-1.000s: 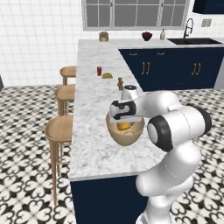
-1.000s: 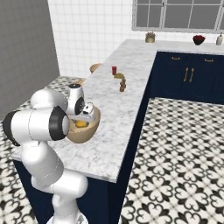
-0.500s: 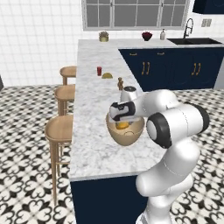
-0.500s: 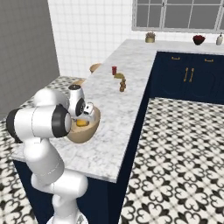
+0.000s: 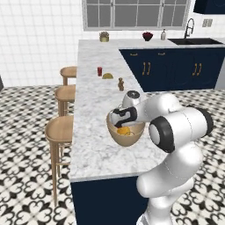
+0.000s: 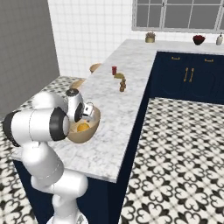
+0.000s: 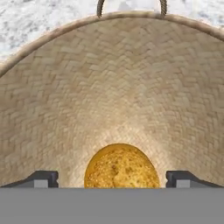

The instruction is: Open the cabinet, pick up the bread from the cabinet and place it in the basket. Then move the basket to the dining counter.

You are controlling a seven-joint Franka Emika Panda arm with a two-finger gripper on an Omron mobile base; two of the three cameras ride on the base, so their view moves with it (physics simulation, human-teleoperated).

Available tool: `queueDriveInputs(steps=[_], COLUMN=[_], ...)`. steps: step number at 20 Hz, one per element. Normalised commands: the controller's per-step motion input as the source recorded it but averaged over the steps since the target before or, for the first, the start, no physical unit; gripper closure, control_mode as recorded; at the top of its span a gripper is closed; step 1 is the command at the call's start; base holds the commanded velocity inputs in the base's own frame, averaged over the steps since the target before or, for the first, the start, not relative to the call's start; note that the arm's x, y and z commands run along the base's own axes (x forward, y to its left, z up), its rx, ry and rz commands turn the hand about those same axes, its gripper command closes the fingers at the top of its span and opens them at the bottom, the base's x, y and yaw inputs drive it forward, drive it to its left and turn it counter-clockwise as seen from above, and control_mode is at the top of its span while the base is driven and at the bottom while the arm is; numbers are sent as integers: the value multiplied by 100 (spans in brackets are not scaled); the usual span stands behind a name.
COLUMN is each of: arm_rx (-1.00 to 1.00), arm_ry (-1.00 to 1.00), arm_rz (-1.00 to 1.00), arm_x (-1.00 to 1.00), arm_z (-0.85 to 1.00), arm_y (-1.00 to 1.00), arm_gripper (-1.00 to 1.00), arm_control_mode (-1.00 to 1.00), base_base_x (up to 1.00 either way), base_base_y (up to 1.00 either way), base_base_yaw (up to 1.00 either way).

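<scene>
Hovering claw spread wide, empty | bread between fingertips | inside basket

We see three round wooden stools left of centre | red cup and yellowish half-round item upper centre | brown pepper mill just below them | black faucet and sink upper right | window along top | patterned floor tiles at right.
</scene>
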Motion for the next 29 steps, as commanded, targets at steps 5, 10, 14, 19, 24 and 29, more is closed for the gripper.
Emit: queueDriveInputs(steps=[5,10,14,19,24,29], arm_rx=[0,-2,-1,4,20,22], arm_ry=[-11,2,0,1,1,-7], arm_rz=[-10,-20,-10,0,0,0], arm_x=[-25,-20,-55,-100,-90,-34], arm_z=[94,100,93,38,1,0], arm_y=[-16,-55,-90,-74,-14,27], arm_gripper=[-100,-100,-100,-100,-100,-100], arm_control_mode=[-100,-100,-100,-100,-100,-100], base_base_x=[0,0,0,0,0,0], base_base_y=[0,0,0,0,0,0], base_base_yaw=[0,0,0,0,0,0])
